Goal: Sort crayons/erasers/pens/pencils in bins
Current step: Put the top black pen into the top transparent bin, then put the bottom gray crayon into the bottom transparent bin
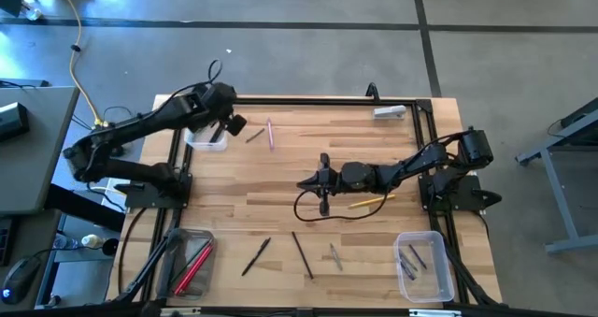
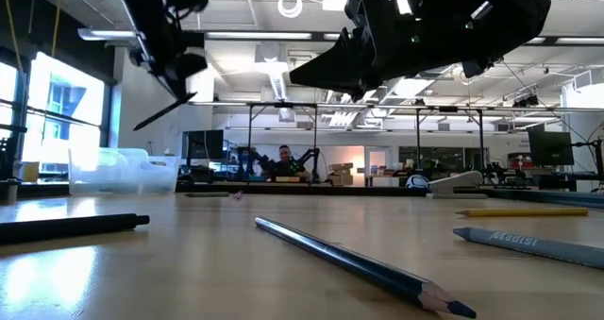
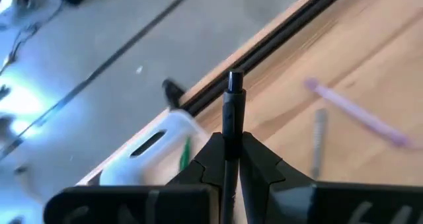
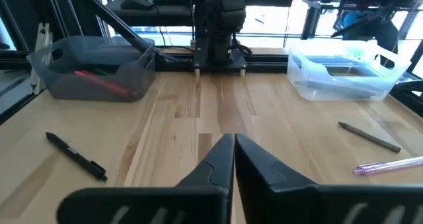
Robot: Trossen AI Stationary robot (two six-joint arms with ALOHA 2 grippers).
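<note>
Over the far-left corner: left gripper (image 1: 234, 126) pinching a black pen (image 3: 231, 128), raised beside the clear bin (image 1: 206, 137). Mid-table: right gripper (image 1: 323, 181), fingers pressed together, nothing held, w/ yellow pencil (image 1: 368, 202) just beside. Grey bin (image 1: 192, 262) near-left holds red sticks; near-right bin (image 1: 425, 266) holds grey ones. Loose pencils lie btw them.

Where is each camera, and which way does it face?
High: overhead, looking straight down at the table; both arms show.
Low: tabletop level, looking across a blue pencil into the room; arms overhead.
Left wrist: past left jaws shut on a black pen, toward the white bin.
Right wrist: past shut right jaws, toward the grey bin.
Both wrist views share the pink pen.
</note>
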